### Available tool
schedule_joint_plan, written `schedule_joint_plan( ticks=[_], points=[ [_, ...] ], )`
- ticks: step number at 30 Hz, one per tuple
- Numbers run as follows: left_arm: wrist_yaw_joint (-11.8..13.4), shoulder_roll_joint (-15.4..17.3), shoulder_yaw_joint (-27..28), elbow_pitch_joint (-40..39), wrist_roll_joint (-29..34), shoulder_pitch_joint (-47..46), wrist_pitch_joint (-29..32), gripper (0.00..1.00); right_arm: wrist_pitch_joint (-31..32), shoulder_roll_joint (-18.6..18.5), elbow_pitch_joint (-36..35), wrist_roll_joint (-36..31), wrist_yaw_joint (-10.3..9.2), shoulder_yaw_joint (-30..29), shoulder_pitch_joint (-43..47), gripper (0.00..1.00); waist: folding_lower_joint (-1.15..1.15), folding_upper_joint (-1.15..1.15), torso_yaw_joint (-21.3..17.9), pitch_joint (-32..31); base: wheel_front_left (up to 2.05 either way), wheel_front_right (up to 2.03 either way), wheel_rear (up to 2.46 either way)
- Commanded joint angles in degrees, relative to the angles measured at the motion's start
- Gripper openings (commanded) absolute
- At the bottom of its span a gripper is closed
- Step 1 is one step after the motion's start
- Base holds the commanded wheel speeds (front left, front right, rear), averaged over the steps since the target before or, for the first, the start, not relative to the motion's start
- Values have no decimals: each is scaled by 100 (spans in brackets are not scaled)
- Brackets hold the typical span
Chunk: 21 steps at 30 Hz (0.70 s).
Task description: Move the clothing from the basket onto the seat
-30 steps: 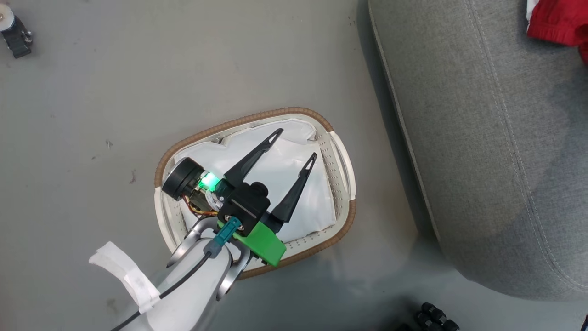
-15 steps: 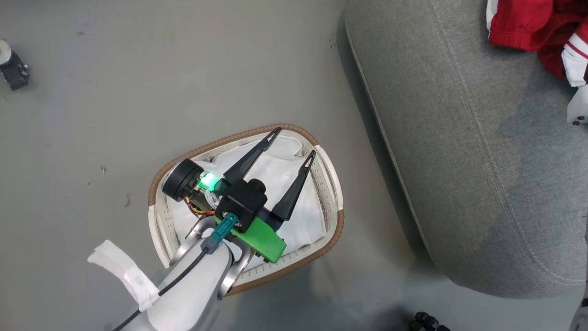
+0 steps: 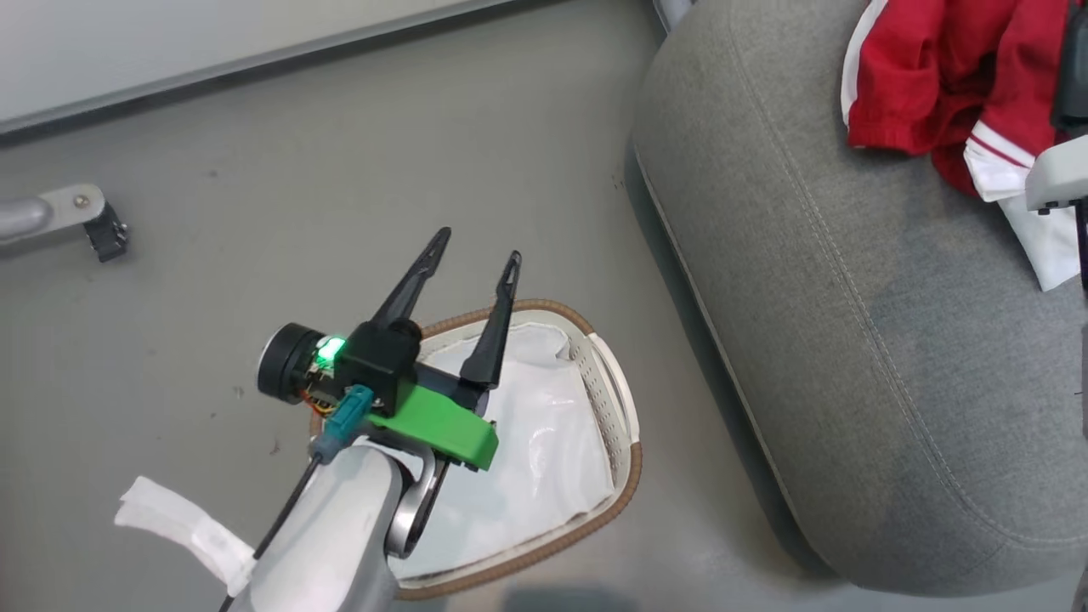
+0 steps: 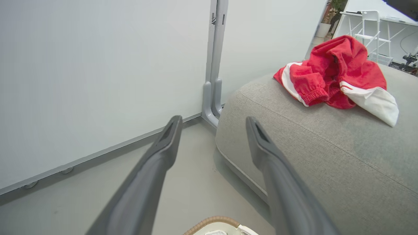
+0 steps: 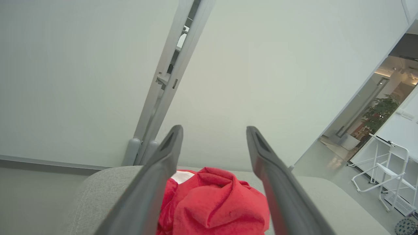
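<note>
Our left tool has lifted clear of the basket, fingers apart and empty. The part of the basket we can see holds just the white liner. Our head has tilted up too. The clothing lies heaped on the seat with our right tool spread apart close by, so we judge the move done. Around us are grey floor and a pale wall.

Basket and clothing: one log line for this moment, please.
clothing: on seat | basket: liner showing | left gripper: open, empty | right gripper: open, empty
</note>
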Motion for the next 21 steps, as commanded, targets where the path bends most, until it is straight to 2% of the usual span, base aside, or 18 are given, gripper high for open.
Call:
schedule_joint_plan(
  ticks=[1, 8, 16, 21],
  points=[
    [40, -44, 145, -28, -113, 177, -19, 100, -24, -11, 41, 66, -8, 54, 107, 100, 0, 0, 254, -452, 0, 0, 0],
    [134, -106, 924, -101, -124, 617, -19, 100, -18, 206, 127, 306, -8, 408, 297, 100, 0, 0, 569, -831, 0, 0, 0],
    [203, -119, 1829, -138, 2, 1195, -19, 100, -18, 777, 83, 584, -8, 730, 974, 100, 0, 0, 824, -1059, 0, 0, 0],
    [111, -193, 2132, -155, 21, 1481, -19, 100, -18, 1081, -51, 738, -8, 853, 1505, 100, 0, 0, 899, -1139, 0, 0, 0]
  ],
)
